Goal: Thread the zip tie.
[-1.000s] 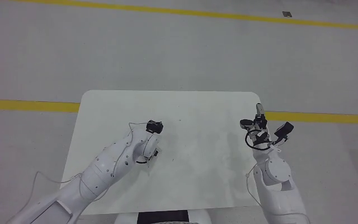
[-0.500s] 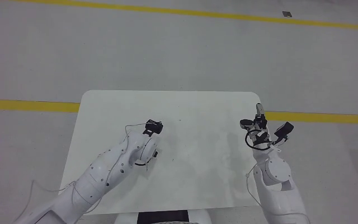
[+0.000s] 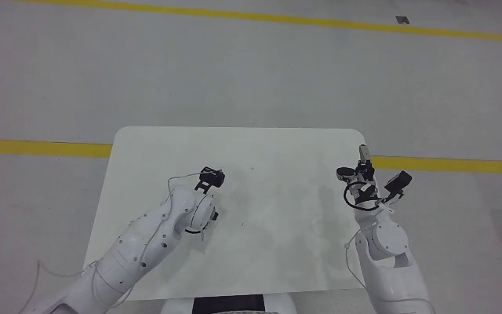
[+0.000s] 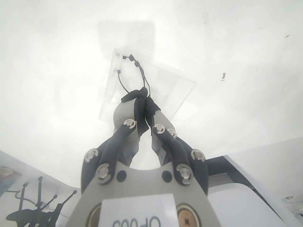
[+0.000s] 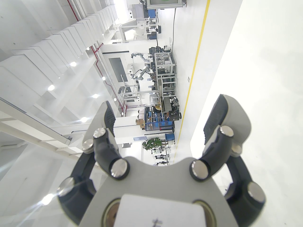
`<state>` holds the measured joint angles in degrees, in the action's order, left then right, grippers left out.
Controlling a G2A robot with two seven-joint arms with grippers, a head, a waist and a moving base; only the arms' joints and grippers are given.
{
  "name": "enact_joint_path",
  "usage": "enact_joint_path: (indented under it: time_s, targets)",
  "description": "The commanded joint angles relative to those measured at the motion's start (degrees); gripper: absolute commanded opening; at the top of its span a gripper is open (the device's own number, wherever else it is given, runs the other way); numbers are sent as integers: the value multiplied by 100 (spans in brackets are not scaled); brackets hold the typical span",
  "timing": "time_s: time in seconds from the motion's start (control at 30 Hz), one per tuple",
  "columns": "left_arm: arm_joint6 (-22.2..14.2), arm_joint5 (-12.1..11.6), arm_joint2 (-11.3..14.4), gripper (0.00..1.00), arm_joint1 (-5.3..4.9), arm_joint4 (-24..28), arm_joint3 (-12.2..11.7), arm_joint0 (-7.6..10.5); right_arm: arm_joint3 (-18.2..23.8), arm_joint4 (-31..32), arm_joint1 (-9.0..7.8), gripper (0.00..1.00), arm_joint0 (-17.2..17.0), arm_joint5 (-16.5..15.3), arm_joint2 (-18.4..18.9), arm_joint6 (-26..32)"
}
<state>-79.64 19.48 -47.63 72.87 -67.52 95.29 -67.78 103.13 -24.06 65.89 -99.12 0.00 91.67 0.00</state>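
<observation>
You have a white table (image 3: 298, 157) under both arms. The left gripper (image 4: 144, 100) has its jaws pinched tight on the black zip tie (image 4: 142, 76), whose strands run out over a clear sheet (image 4: 170, 86). Your right gripper (image 5: 164, 106) sits at the table's right edge, jaws wide apart and holding nothing.

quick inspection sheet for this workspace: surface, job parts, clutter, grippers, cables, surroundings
surface: white table, with a few dark specks.
job's things: thin black zip ties run from a clear plate up into the left gripper; cannot tell whether the plate rests on the table.
clutter: nothing seen.
grippers: left gripper shut on the zip ties, over the table; right gripper open, holding nothing, at the table's right edge, pointing out into the room.
cables: thin white wire by the left arm's wrist.
surroundings: grey floor, yellow lines, machine racks far off.
</observation>
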Motion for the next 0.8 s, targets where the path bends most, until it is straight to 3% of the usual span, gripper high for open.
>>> enact_joint_path:
  time_s: [0.0, 0.77]
  targets:
    - [0, 0, -11, 0, -14, 1, 27, -17, 0, 0, 0, 100, 0, 0, 0, 0]
    - [0, 0, 35, 0, -92, 197, -10, 33, 0, 0, 0, 100, 0, 0, 0, 0]
